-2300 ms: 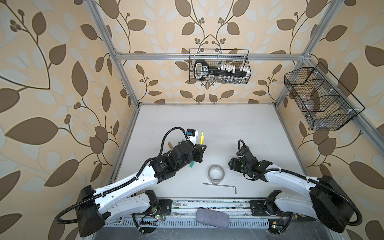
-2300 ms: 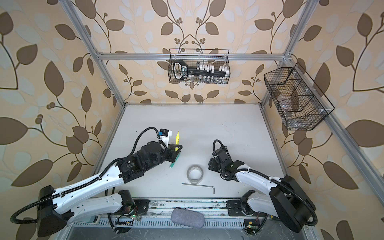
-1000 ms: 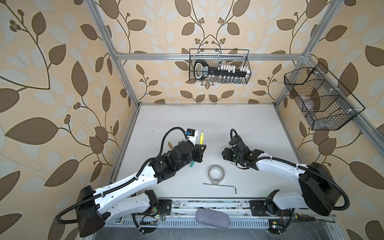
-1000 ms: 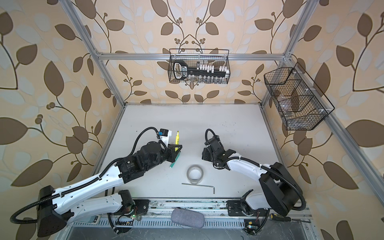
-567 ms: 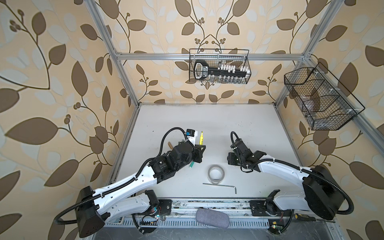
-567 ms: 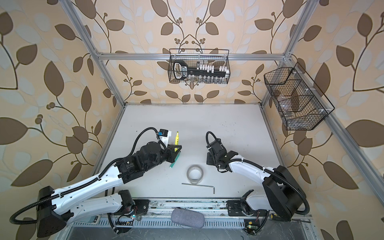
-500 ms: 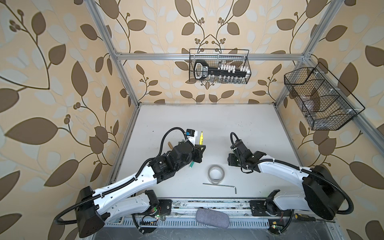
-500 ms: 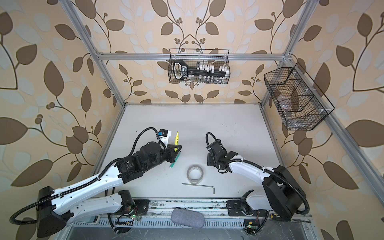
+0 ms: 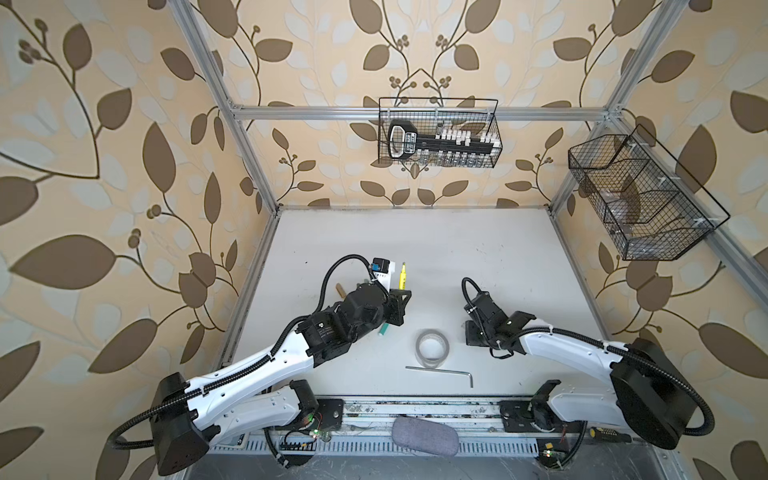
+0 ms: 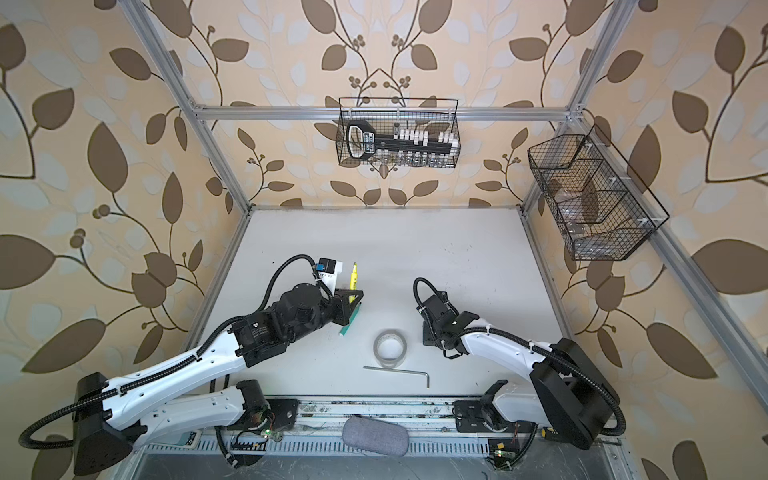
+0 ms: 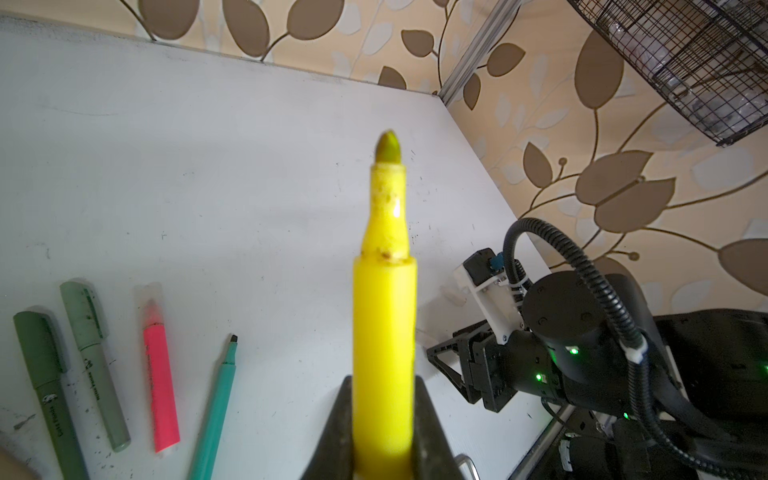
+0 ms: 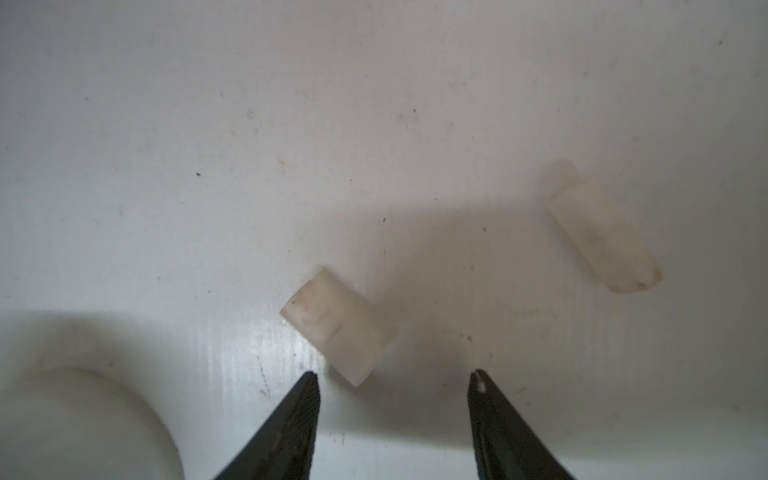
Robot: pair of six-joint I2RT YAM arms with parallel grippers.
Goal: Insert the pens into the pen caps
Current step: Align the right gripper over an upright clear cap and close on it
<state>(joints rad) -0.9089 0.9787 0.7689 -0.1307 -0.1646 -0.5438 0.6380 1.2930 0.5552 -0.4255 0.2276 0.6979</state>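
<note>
Yellow marker (image 9: 402, 277) sticking out of left gripper (image 9: 400, 300) in both top views, tip pointing toward back wall; right gripper (image 9: 473, 334) pointing down at table (image 9: 415, 241) beside tape roll (image 9: 432, 348).

Left wrist view: jaws clamping marker barrel; dark green pen (image 11: 45, 386), grey-green pen (image 11: 93, 365), pink marker (image 11: 160, 374), green marker (image 11: 214, 407) lying on table.

Right wrist view: jaws standing apart, holding nothing; clear cap (image 12: 332, 328) lying just ahead of jaws, second clear cap (image 12: 602, 232) lying farther off.

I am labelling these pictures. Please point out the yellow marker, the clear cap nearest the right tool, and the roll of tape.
yellow marker (image 11: 384, 332): left wrist view, middle of its barrel.
clear cap (image 12: 332, 328): right wrist view, middle of its side.
roll of tape (image 9: 419, 347): in a top view, its wall.
</note>
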